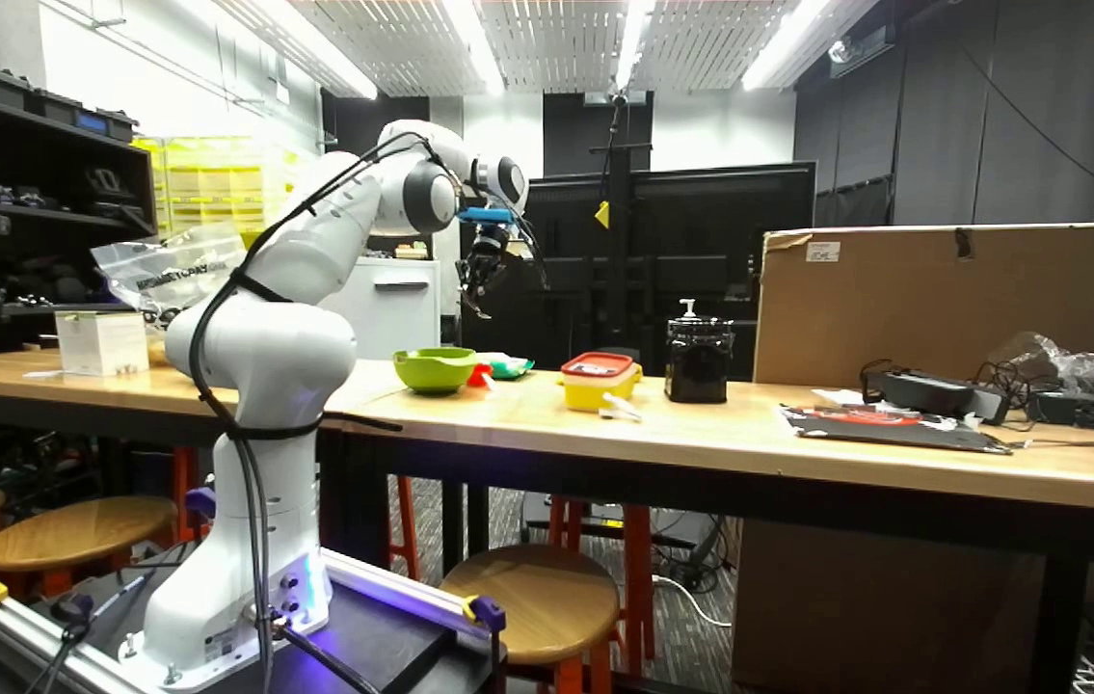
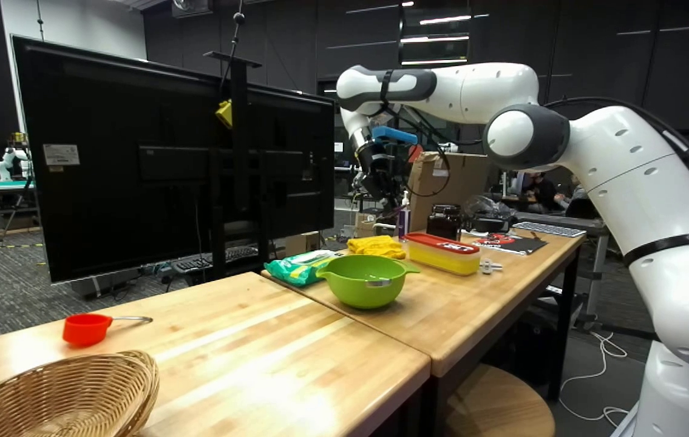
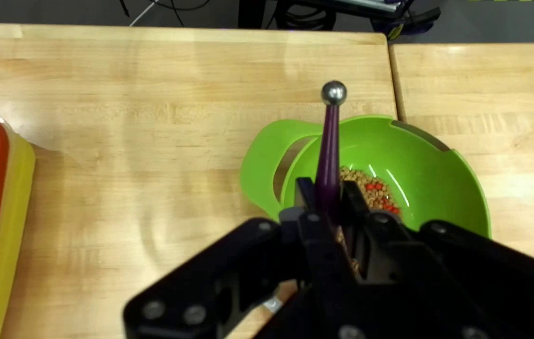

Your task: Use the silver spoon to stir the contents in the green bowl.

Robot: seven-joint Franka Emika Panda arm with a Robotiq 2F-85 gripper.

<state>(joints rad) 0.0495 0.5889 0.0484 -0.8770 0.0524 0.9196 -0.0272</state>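
Note:
The green bowl (image 1: 435, 372) stands on the table and also shows in an exterior view (image 2: 363, 284). In the wrist view the green bowl (image 3: 441, 183) holds tan grains with red bits (image 3: 374, 186). My gripper (image 3: 328, 195) is shut on a purple handle with a silver ball end (image 3: 328, 150). This looks like the spoon's handle; its other end is hidden by the fingers in the wrist view. In both exterior views the gripper (image 1: 473, 287) (image 2: 389, 203) is raised well above the table, apart from the bowl. In the wrist view the fingers overlap the bowl's handle side.
A yellow container with a red lid (image 2: 441, 254) stands near the bowl. A green wipes pack (image 2: 298, 268) and yellow cloth (image 2: 376, 246) lie behind. A dark pump jar (image 1: 698, 359) stands further along. A red cup (image 2: 86, 329) and wicker basket (image 2: 107, 376) are on the adjoining table.

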